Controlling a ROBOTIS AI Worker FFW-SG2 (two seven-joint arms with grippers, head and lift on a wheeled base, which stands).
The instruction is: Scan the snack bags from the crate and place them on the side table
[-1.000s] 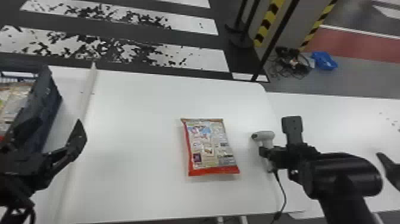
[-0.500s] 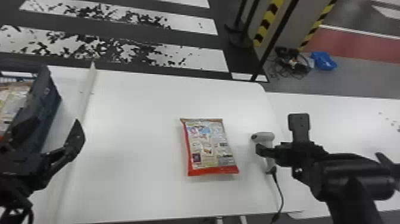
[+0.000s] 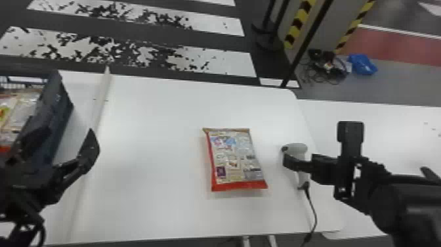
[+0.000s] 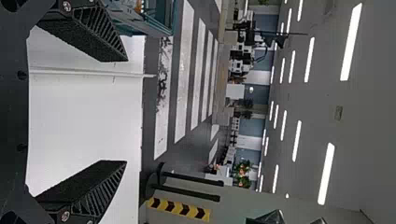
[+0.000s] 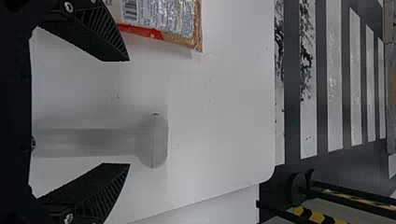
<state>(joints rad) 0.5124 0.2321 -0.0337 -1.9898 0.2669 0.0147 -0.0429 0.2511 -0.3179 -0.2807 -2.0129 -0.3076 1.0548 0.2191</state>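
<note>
In the head view, a snack bag point(image 3: 233, 161) with a red border lies flat mid-table. The left gripper point(image 3: 62, 147) is open beside the crate point(image 3: 54, 124), which holds more snack bags point(image 3: 20, 110); in the left wrist view the left gripper point(image 4: 126, 111) has nothing between its fingers. At the scanner point(image 3: 299, 149), right of the bag, is the right gripper point(image 3: 311, 157). The right wrist view shows the right gripper point(image 5: 129, 112) open, the grey scanner point(image 5: 152, 141) lying between and beyond its fingers, and the snack bag point(image 5: 161, 21) off to one side.
The white table point(image 3: 144, 203) has a raised strip point(image 3: 100, 98) running near the crate. A cable point(image 3: 312, 210) trails from the scanner over the front edge. Another white table point(image 3: 407, 131) stands at the right. Posts point(image 3: 267, 23) and a blue bag point(image 3: 362, 64) are on the floor beyond.
The right gripper moved right and up by the scanner. My left gripper has stayed still. The snack bag and scanner have stayed in place.
</note>
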